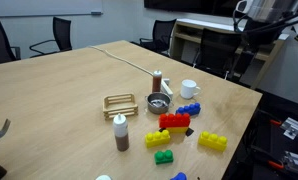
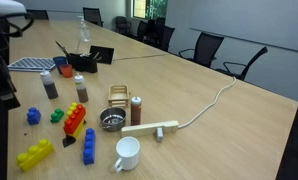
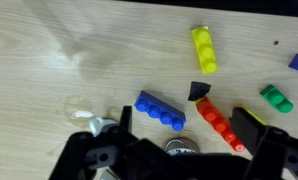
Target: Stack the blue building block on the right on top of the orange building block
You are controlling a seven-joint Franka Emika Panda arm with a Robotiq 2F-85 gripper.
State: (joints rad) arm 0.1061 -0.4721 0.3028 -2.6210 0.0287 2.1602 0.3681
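The wooden tabletop carried the orange building block, the blue building block (near it), a green brick and a white mug.

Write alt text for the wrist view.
Looking down on a wooden table: a blue brick lies beside a red-orange brick, not stacked. A yellow brick and a green brick sit farther off; dark fingers fill the bottom edge.

On the wooden tabletop we count seven plastic studded bricks: two bright-blue bricks, three yellow bricks, one long red-orange brick and one green brick. We also count one white mug, one round metal bowl, one pale wooden rack and, in an exterior view, three small capped bottles.
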